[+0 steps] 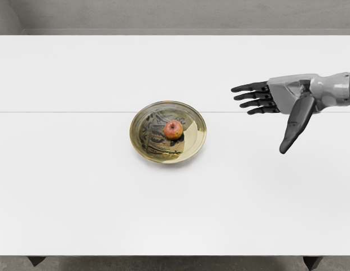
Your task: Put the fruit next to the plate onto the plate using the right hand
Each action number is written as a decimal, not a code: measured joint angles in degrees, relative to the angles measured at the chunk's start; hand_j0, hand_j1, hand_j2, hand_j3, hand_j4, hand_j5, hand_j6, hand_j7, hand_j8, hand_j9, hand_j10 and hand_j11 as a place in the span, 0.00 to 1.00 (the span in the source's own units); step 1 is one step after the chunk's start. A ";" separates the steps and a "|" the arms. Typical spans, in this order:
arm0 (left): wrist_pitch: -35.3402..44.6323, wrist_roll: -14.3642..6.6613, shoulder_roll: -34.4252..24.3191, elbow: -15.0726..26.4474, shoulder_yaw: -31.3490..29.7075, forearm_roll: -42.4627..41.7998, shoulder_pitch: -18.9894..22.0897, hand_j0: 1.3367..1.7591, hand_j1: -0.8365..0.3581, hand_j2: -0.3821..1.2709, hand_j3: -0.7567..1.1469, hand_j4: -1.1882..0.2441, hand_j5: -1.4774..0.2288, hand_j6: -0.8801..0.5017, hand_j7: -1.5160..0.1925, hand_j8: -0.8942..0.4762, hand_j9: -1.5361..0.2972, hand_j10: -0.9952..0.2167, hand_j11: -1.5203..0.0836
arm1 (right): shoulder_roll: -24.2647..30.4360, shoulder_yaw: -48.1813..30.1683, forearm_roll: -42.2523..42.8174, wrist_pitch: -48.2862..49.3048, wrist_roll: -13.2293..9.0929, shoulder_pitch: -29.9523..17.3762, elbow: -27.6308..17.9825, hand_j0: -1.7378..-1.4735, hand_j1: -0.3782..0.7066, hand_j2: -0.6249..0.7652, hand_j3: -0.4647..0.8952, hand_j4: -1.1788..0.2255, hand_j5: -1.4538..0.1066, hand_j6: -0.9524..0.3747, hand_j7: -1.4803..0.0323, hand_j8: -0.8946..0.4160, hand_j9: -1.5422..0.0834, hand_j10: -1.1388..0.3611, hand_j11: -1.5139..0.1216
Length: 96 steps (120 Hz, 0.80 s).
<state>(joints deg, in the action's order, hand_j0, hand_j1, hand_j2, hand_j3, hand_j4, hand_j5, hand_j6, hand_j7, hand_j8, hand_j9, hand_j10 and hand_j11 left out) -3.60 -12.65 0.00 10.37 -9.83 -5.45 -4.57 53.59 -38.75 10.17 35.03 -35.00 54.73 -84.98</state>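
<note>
At the surface's [79,197] middle, the fruit [173,129] sits on the plate [196,139]. The right hand [288,95] hangs by the right edge, fingers [251,96] wide and empty. The fruit looks hard and smooth; hold its sides.

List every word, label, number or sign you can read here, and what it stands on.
There is no readable text in this view.
The plate bears only a dark brushed pattern, not letters.
The apple, the open right hand and the white table show no markings.
</note>
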 joint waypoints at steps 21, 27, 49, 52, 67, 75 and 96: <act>0.00 0.00 0.00 0.00 0.00 0.00 0.00 0.76 0.99 0.23 0.40 0.83 0.87 0.64 0.89 0.65 0.84 0.82 0.95 | 0.02 0.00 -0.02 0.00 0.00 0.00 -0.01 0.30 0.03 0.45 0.34 0.84 0.93 0.72 0.98 0.68 0.95 0.76 0.93; 0.00 0.00 0.00 0.00 0.00 0.00 0.00 0.76 0.99 0.23 0.40 0.83 0.87 0.64 0.89 0.65 0.84 0.82 0.95 | 0.02 0.00 -0.02 0.00 0.00 0.00 -0.01 0.30 0.03 0.45 0.34 0.84 0.93 0.72 0.98 0.68 0.95 0.76 0.93; 0.00 0.00 0.00 0.00 0.00 0.00 0.00 0.76 0.99 0.23 0.40 0.83 0.87 0.64 0.89 0.65 0.84 0.82 0.95 | 0.02 0.00 -0.02 0.00 0.00 0.00 -0.01 0.30 0.03 0.45 0.34 0.84 0.93 0.72 0.98 0.68 0.95 0.76 0.93; 0.00 0.00 0.00 0.00 0.00 0.00 0.00 0.76 0.99 0.23 0.40 0.83 0.87 0.64 0.89 0.65 0.84 0.82 0.95 | 0.02 0.00 -0.02 0.00 0.00 0.00 -0.01 0.30 0.03 0.45 0.34 0.84 0.93 0.72 0.98 0.68 0.95 0.76 0.93; 0.00 0.00 0.00 0.00 0.00 0.00 0.00 0.76 0.99 0.23 0.40 0.83 0.87 0.64 0.89 0.65 0.84 0.82 0.95 | 0.02 0.00 -0.02 0.00 0.00 0.00 -0.01 0.30 0.03 0.45 0.34 0.84 0.93 0.72 0.98 0.68 0.95 0.76 0.93; 0.00 0.00 0.00 0.00 0.00 0.00 0.00 0.76 0.99 0.23 0.40 0.83 0.87 0.64 0.89 0.65 0.84 0.82 0.95 | 0.02 0.00 -0.02 0.00 0.00 0.00 -0.01 0.30 0.03 0.45 0.34 0.84 0.93 0.72 0.98 0.68 0.95 0.76 0.93; 0.00 0.00 0.00 0.00 0.00 0.00 0.00 0.76 0.99 0.23 0.40 0.83 0.87 0.64 0.89 0.65 0.84 0.82 0.95 | 0.02 0.00 -0.02 0.00 0.00 0.00 -0.01 0.30 0.03 0.45 0.34 0.84 0.93 0.72 0.98 0.68 0.95 0.76 0.93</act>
<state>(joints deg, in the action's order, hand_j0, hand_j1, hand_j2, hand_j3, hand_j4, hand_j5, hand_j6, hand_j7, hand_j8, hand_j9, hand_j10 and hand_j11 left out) -3.60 -12.65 0.00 10.37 -9.83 -5.45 -4.57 53.61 -38.75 10.15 35.03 -35.00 54.72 -84.99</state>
